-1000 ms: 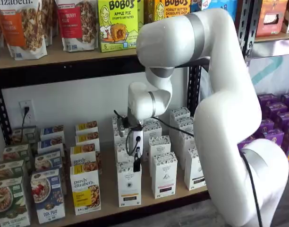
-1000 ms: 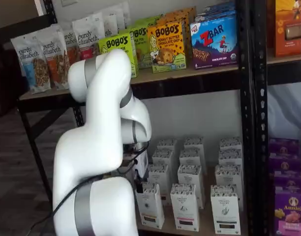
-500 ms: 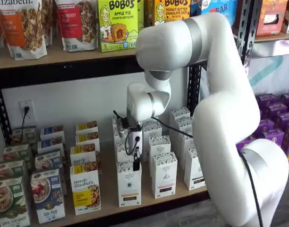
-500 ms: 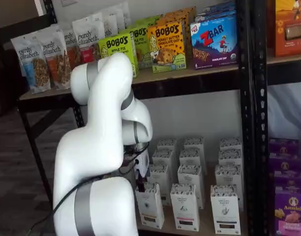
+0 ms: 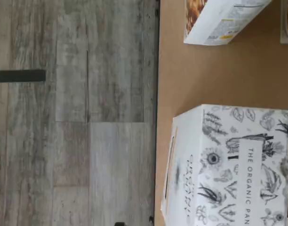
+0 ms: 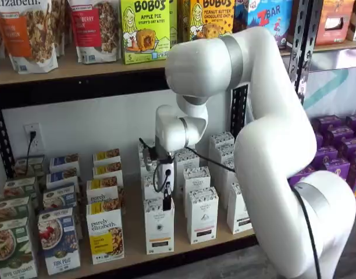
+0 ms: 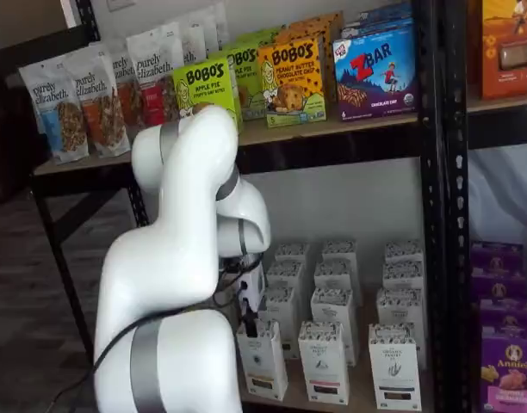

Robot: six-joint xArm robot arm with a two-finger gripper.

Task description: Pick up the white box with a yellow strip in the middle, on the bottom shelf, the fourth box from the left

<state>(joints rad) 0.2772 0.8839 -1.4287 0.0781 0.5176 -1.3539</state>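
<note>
Wrist view: you have the white box (image 5: pixel 228 165) under you, its leaf-patterned top face up, set close to the front edge of the bottom shelf (image 5: pixel 205 75). Bare board separates it from one neighbouring carton (image 5: pixel 219 21); plank floor (image 5: pixel 78 113) lies past the edge. No fingers show here.

Shelf view: you see the white box (image 6: pixel 159 226) at the front of its column, bare board on either side between it and the purely elizabeth box (image 6: pixel 105 237) and the reddish-strip carton (image 6: pixel 202 216). Front row, counted: three cereal-type boxes, then three white cartons. The gripper (image 6: pixel 166 200) hangs just above the white box's top; its fingers read as one dark shape, so the gap does not show here, though the jaws stand at their widest and hold nothing.

Shelf view: you see the white box (image 7: pixel 263 361) frontmost, the gripper (image 7: pixel 249 323) at its top, largely hidden by the arm. Three white cartons stand in front.
</note>
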